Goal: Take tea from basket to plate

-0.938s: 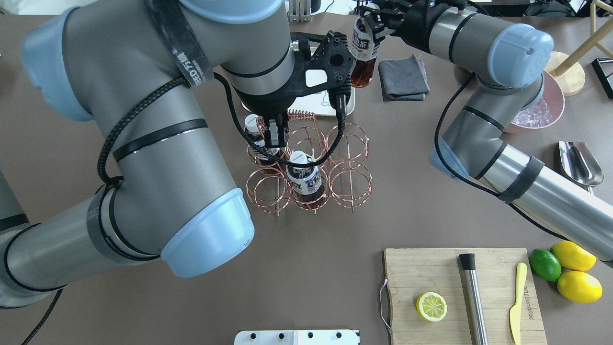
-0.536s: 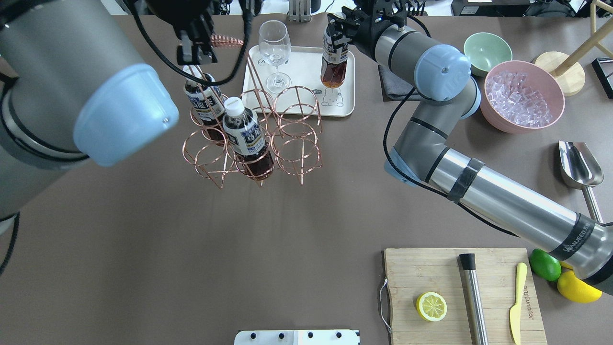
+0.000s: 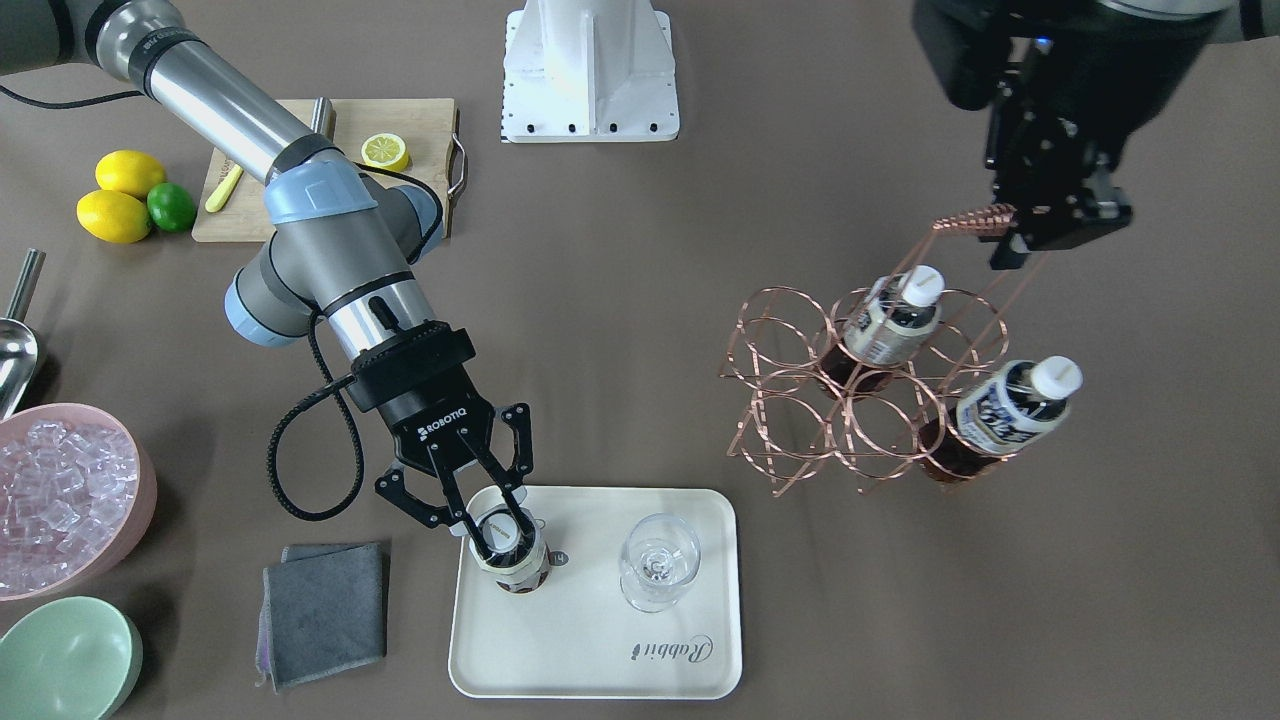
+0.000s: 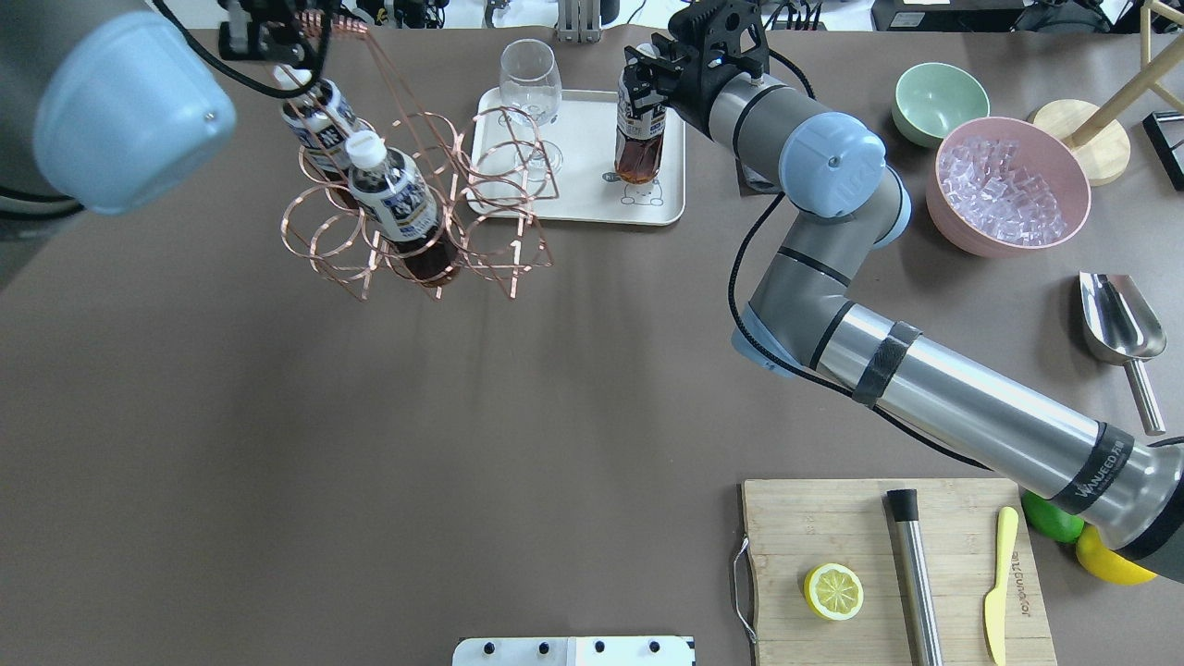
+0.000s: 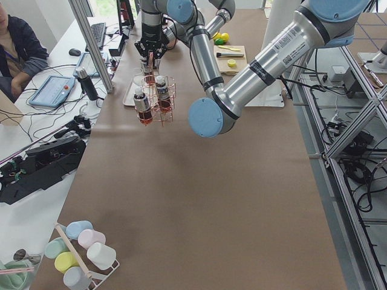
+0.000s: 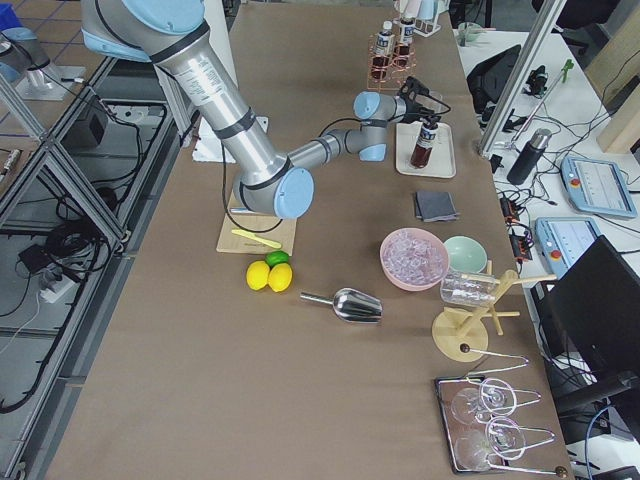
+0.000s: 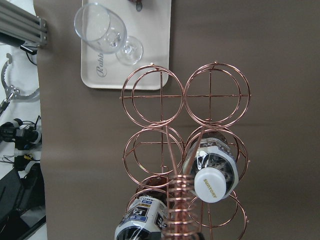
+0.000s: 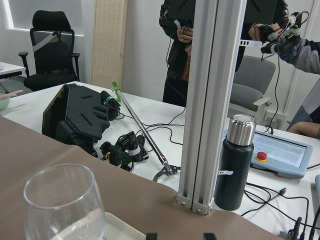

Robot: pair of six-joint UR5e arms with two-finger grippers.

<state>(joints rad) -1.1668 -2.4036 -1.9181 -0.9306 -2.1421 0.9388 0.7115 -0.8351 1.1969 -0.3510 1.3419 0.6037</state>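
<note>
The cap of the tea (image 3: 520, 570) on the plate (image 3: 600, 640) shows between the right gripper's fingers in the front-facing view — the right wrist view catches only its fingertips (image 8: 151, 235), cut by the bottom edge. The left gripper (image 3: 1012, 228) is clipped by the top edge overhead, and in the left wrist view the basket (image 7: 185, 125) handle and one bottle (image 7: 142, 222) run off the bottom. Side views: grips too small to read.

Counts on the desk (image 4: 370, 462)
Three tea bottles (image 4: 398, 217) (image 4: 321, 125) (image 4: 636, 139), one basket (image 4: 460, 242) of six rings, one plate (image 4: 592, 199), three stemmed glasses (image 4: 530, 92), two bowls (image 4: 1008, 242) (image 4: 934, 102), two lemons (image 3: 130, 173) (image 3: 114, 217), one lime (image 3: 171, 206), one lemon half (image 4: 832, 592), one cutting board (image 4: 814, 527), one scoop (image 4: 1115, 319), one cloth (image 3: 325, 610).
</note>
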